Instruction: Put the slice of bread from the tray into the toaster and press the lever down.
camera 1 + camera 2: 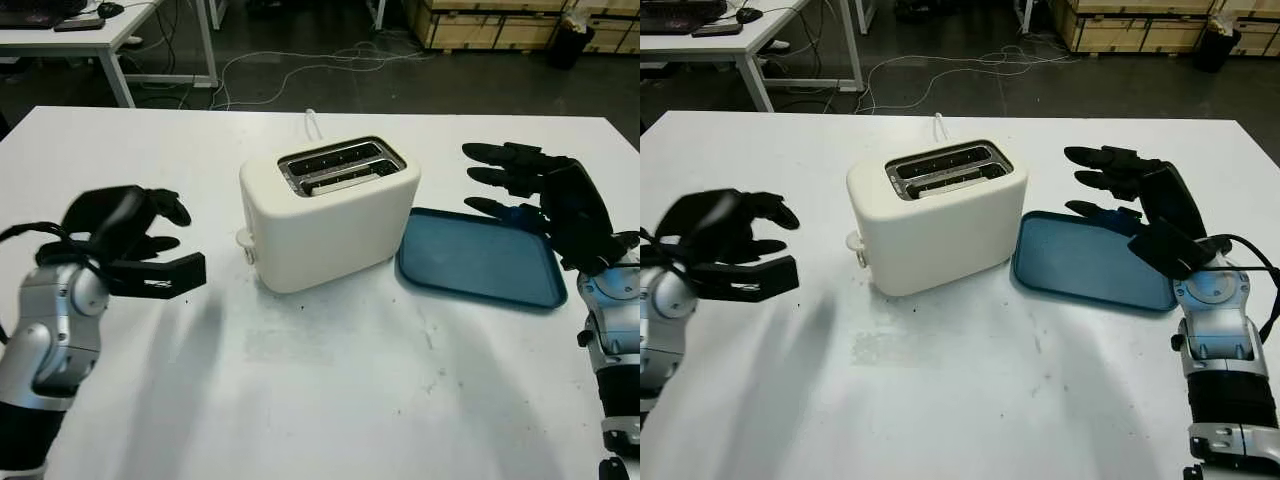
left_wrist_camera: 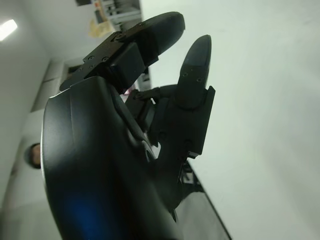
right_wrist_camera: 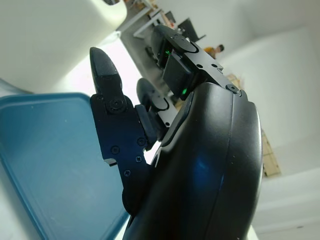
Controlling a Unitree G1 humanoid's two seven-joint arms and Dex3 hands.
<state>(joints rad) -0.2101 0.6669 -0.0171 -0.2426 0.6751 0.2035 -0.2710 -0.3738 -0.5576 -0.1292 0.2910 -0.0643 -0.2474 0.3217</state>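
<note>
Centre frame, the white toaster (image 1: 330,212) holds something pale in one slot, the blue tray (image 1: 480,258) lies bare, lever (image 1: 244,240) apparently unpressed; left robot hand (image 1: 135,243) and right robot hand (image 1: 530,195) open, holding nothing.

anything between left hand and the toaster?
Nothing: bare white table between the open left hand and the toaster, seen in both eye views.

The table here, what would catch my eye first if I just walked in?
A cream toaster stands mid-table, its two slots open to the ceiling. Beside it, on the robot's right, lies a blue tray with no bread on it. Two black robot hands flank them: the left hand open above bare table, the right hand open over the tray.
</note>
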